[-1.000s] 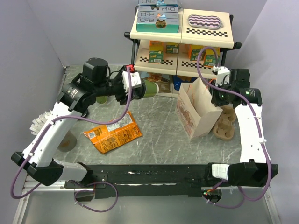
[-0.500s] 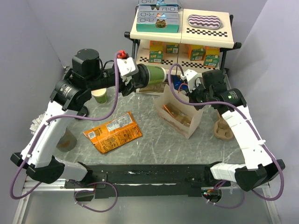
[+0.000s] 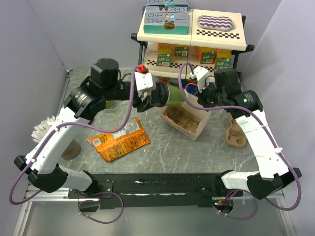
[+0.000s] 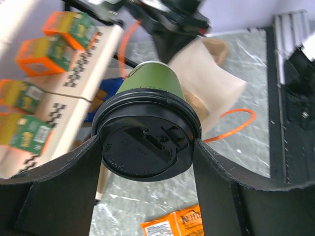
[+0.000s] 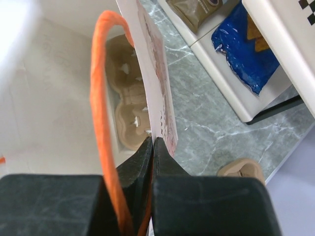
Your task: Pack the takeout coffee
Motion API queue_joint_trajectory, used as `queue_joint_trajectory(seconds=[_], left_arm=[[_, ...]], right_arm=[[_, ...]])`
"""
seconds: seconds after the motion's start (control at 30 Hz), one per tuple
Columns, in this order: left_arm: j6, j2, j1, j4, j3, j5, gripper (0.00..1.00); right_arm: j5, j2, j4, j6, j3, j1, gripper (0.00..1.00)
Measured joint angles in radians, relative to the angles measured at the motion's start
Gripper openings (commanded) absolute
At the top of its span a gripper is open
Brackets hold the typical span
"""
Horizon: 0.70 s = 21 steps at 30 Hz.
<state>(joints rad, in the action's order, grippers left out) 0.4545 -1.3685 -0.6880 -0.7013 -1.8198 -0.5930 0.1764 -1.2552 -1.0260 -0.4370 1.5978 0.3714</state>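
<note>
Between the fingers of the left tool (image 4: pixel 146 162), the small dark green paper cup (image 4: pixel 152 81) sits clamped at its stiff black plastic lid (image 4: pixel 147 147); its walls probably dent easily. Beside it, the right tool (image 5: pixel 152 147) pinches the white paper bag (image 5: pixel 157 103).

Back of the scene, the three-tier shelf rack (image 3: pixel 192 34) stood with cream tops and checkered trim. Up top on the left sat a stack of teal boxes (image 3: pixel 166 20), and on the right a purple-and-white striped pad (image 3: pixel 214 22) lay flat. One tier down, small orange-and-green cartons (image 3: pixel 165 55) were lined up in a row. At the lowest level, the right wrist view caught a blue packet (image 5: pixel 246 44) lying beside a brown pouch (image 5: pixel 197 10). Out on the grey marbled table (image 3: pixel 162 157), an orange snack bag (image 3: pixel 119 140) lay flat, left of centre. Far left was a bunch of white straws or sticks, with a brownish cup (image 3: pixel 72 147) near it. At the right edge, a cardboard cup carrier (image 3: pixel 235 133) rested on the table.
</note>
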Motion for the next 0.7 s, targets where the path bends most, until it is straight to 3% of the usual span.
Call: queue_joint_trajectory(seconds=[0.3, 0.7], left_arm=[[0.100, -0.002, -0.112, -0.084, 0.077, 0.060, 0.01], [0.282, -0.087, -0.200, -0.205, 0.003, 0.181, 0.01]], right_arm=[[-0.013, -0.004, 0.000, -0.003, 0.006, 0.038, 0.00], [-0.064, 0.018, 0.010, -0.025, -0.037, 0.135, 0.00]])
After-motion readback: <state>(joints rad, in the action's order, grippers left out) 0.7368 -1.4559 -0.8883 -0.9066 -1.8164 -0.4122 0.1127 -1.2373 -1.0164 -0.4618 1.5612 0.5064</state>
